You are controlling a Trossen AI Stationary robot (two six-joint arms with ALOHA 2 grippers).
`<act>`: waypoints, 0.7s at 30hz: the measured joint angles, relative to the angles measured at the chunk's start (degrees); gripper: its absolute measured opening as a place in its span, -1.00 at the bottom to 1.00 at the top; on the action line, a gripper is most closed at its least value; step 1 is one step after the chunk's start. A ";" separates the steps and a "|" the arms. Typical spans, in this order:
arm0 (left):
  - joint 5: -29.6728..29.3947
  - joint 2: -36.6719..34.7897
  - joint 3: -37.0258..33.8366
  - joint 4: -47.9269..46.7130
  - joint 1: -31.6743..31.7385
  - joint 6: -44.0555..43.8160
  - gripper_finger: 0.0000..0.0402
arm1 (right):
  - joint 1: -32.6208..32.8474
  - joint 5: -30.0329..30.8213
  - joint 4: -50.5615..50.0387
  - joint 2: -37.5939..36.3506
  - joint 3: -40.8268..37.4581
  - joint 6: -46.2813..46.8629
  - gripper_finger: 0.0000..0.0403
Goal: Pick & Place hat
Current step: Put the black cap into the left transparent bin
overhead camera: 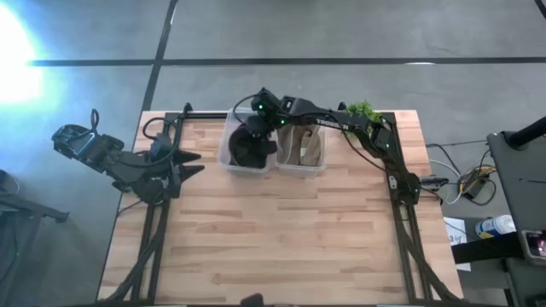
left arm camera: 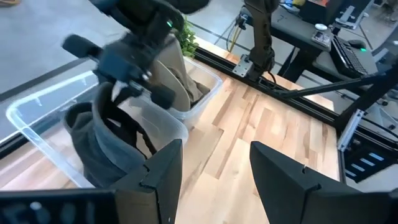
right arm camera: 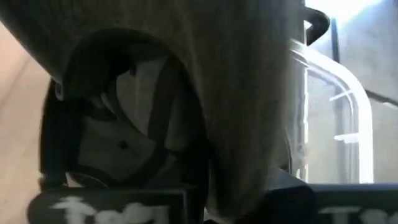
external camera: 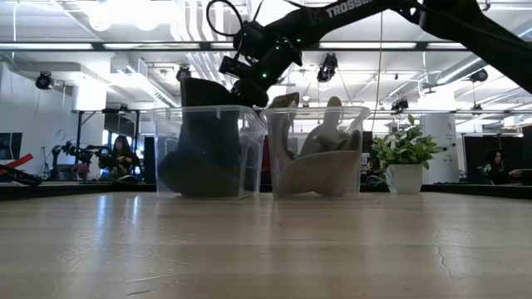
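A dark grey hat (overhead camera: 250, 152) (external camera: 204, 141) (left arm camera: 102, 146) stands in the left of two clear bins at the table's far edge. Its top pokes above the bin's rim (external camera: 208, 108). My right gripper (overhead camera: 256, 128) (external camera: 249, 83) (left arm camera: 124, 84) reaches over this bin from the right and is shut on the hat. Grey cloth (right arm camera: 236, 74) fills the right wrist view. The right bin (overhead camera: 300, 149) holds tan hats (external camera: 320, 162). My left gripper (overhead camera: 194, 165) (left arm camera: 214, 168) waits open by the table's left edge, aimed at the bins. My right gripper pinches the dark grey hat at its upper edge (left arm camera: 107, 93) between the two fingers, coming from above and slanting in from the table's right. A fold of cloth (right arm camera: 245, 180) runs between the fingers. The hat hangs below them, its lower part inside the left bin.
The two bins (overhead camera: 232, 152) stand side by side at the far edge. A potted plant (overhead camera: 363, 109) (external camera: 405, 158) sits at the far right corner. Black frame rails run along the table's sides. Bare wood (overhead camera: 281, 230) stretches from the bins to the near edge.
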 joint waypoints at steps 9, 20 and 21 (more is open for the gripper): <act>-1.65 0.59 -0.04 0.04 -0.01 -0.01 -0.10 | 2.32 7.54 -0.88 -0.02 -0.68 -5.29 -0.59; -1.76 3.34 -0.04 0.09 0.00 0.13 -0.10 | 3.02 18.95 -9.56 -3.26 2.20 -4.12 -0.17; -1.95 3.58 -0.04 0.11 0.00 0.13 -0.10 | 3.09 19.45 -10.42 -3.92 2.29 -3.56 -0.14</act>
